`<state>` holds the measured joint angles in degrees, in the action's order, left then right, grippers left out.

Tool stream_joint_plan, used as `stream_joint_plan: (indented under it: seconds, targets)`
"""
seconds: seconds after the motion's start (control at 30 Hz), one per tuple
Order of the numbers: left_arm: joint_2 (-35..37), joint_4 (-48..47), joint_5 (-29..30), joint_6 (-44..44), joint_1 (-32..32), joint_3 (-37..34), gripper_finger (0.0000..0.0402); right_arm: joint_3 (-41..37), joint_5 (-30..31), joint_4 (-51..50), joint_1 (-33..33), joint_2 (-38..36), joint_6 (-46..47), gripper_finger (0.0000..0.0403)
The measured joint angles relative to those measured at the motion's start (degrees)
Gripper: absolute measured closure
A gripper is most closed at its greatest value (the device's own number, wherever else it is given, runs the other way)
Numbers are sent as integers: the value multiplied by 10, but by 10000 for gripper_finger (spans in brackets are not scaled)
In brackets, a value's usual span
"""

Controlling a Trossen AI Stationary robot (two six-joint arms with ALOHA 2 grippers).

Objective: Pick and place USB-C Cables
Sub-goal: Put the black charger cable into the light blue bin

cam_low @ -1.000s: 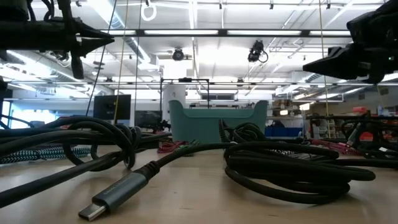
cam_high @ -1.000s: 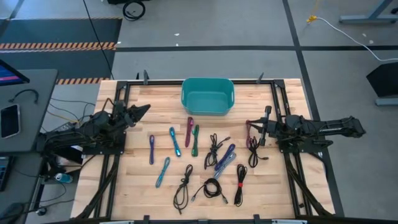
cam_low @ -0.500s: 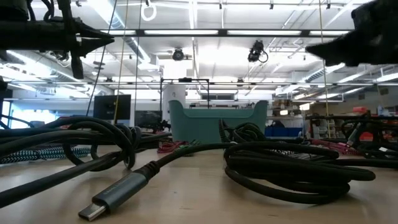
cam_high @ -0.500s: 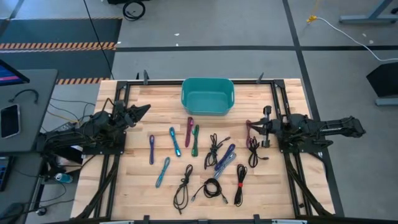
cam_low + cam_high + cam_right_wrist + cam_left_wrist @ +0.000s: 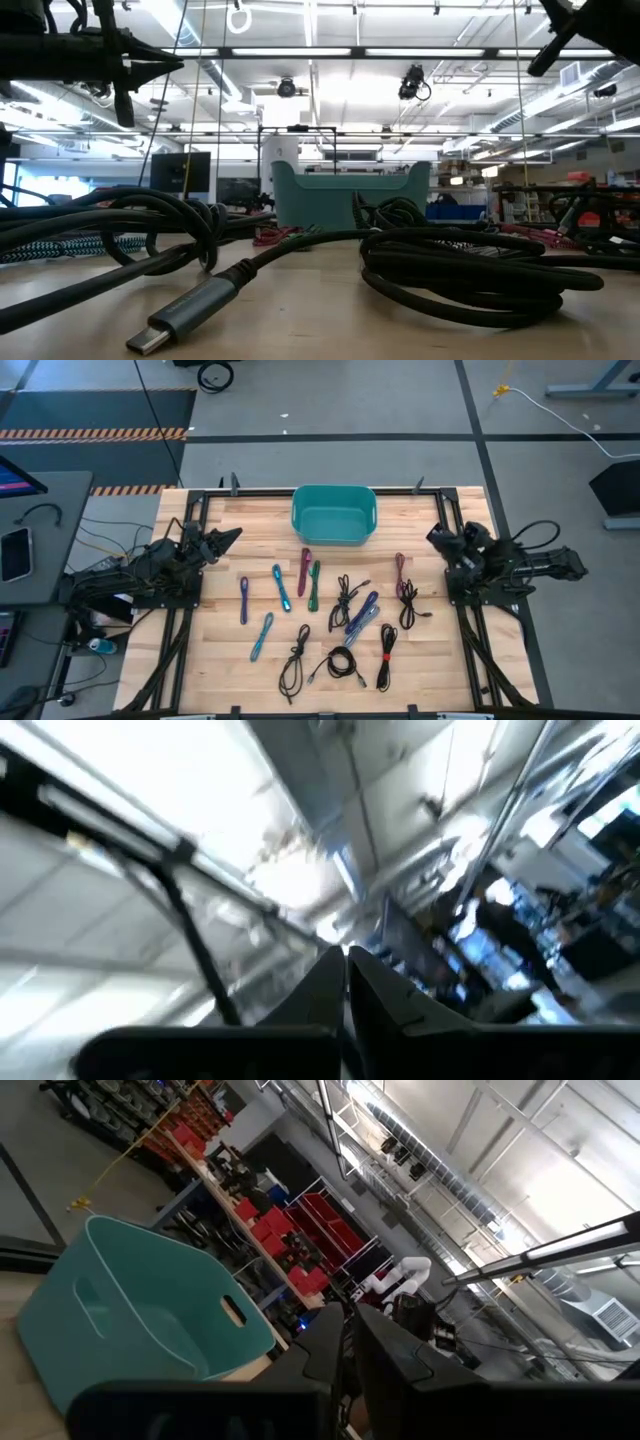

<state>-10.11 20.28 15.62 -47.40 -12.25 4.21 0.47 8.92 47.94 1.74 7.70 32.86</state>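
Several USB-C cables lie flat on the wooden table in the high view: purple (image 5: 243,600), blue (image 5: 281,587), magenta (image 5: 303,571), green (image 5: 314,583), black bundles (image 5: 343,598) (image 5: 293,660), a black coil (image 5: 340,663) and a magenta one (image 5: 400,572) by the right arm. In the low view black cables (image 5: 470,265) fill the foreground. My left gripper (image 5: 232,535) (image 5: 350,1335) is shut and empty, held above the table left of the teal bin. My right gripper (image 5: 435,536) (image 5: 345,958) is shut and empty, tipped up toward the ceiling at the table's right side.
The teal bin (image 5: 334,515) (image 5: 345,195) (image 5: 130,1320) stands at the middle of the table's far edge. Black frame rails (image 5: 448,520) run along both sides of the table. Bare wood (image 5: 220,660) lies between the cables and the near-left corner.
My right gripper has drawn back toward the table's right edge, away from the magenta cable, and has risen and tipped upward; in the low view it has climbed almost out of the top. The cables have stayed where they were.
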Motion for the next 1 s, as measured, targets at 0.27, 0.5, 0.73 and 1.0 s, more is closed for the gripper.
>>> stream_joint_plan:
  seconds: [0.27, 0.5, 0.73, 1.0]
  targets:
    - [0, 0, 0, 0, 0, 0, 365, 0, 42, 100, -1, 0, -27, 379]
    - [0, 0, 0, 1, 0, 0, 365, 2, -15, 107, -1, 0, -32, 377]
    - [0, 0, 0, 2, 0, 0, 365, 44, -3, 3, -1, 0, -58, 360]
    - [0, 0, 0, 1, 0, 0, 365, 292, 80, -507, -1, 39, -90, 317]
